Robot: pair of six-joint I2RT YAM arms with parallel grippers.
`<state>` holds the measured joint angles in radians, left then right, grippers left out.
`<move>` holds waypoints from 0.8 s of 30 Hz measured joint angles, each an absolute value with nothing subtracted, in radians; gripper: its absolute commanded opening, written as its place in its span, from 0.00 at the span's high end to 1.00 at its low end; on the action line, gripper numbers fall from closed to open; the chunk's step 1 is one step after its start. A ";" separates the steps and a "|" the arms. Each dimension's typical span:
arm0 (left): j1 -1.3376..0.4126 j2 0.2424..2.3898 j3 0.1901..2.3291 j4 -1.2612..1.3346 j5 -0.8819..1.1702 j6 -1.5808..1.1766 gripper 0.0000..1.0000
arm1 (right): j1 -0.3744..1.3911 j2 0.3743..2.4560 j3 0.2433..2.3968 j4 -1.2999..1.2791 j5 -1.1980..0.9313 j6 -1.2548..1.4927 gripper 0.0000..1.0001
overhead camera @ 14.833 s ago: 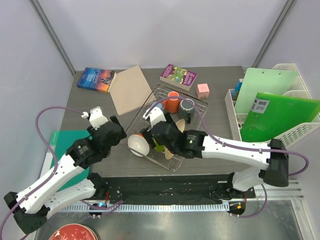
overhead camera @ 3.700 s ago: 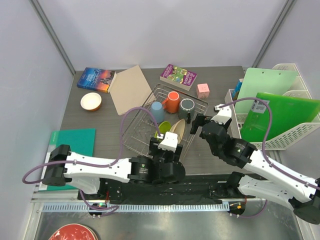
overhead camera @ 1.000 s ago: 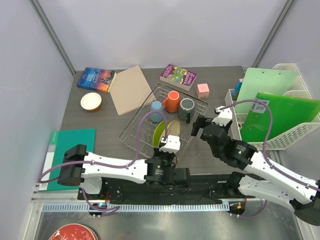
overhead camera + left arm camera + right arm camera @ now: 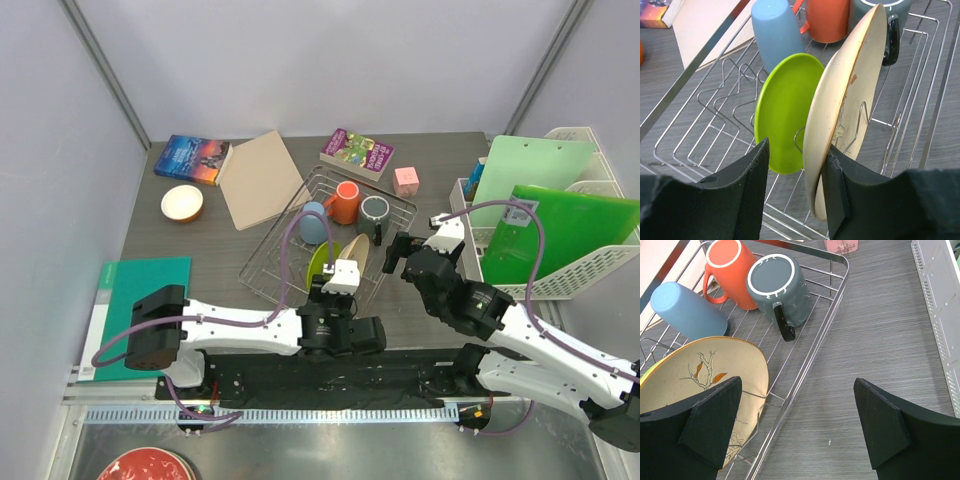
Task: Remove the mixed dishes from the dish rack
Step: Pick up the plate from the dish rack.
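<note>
Compared with a second ago, my left tool [image 4: 797, 147] has nudged further in over the near end of the rack [image 4: 268, 262]. The bowl [image 4: 182, 203], which was right at the rack's edge earlier, is now out on the bench [image 4: 200, 250], far left, well apart from the rack.

Everything else is racked. The lime plate [image 4: 782, 110] and beige plate [image 4: 850, 85] stand on edge in the prongs side by side, the beige one tilted. Behind them at the far end, the blue mug [image 4: 775, 32], orange mug [image 4: 732, 270] and grey mug [image 4: 777, 282] sit in a row, bottoms up.

My left tool is partway spread, and on its wrist cam the bottom edges of both plates sit between its fingers. I can't tell if either finger actually touches a plate. My right tool [image 4: 797, 382] is spread wide, gripping nothing, hanging above bare bench just off the rack's right side.

Further out there's a tan board [image 4: 262, 178], a blue book [image 4: 192, 158] and a purple book [image 4: 357, 153] along the back, and a pink cube [image 4: 406, 180] near the rack's far corner. A white basket [image 4: 590, 270] with green folders [image 4: 565, 230] is on the right, and a teal mat [image 4: 140, 285] at near left.
</note>
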<state>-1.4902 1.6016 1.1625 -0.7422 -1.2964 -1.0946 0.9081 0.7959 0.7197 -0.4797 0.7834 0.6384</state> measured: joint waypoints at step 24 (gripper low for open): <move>-1.425 1.623 1.108 -0.365 -1.243 -0.766 1.00 | 0.908 0.766 0.703 -0.496 0.801 0.638 0.02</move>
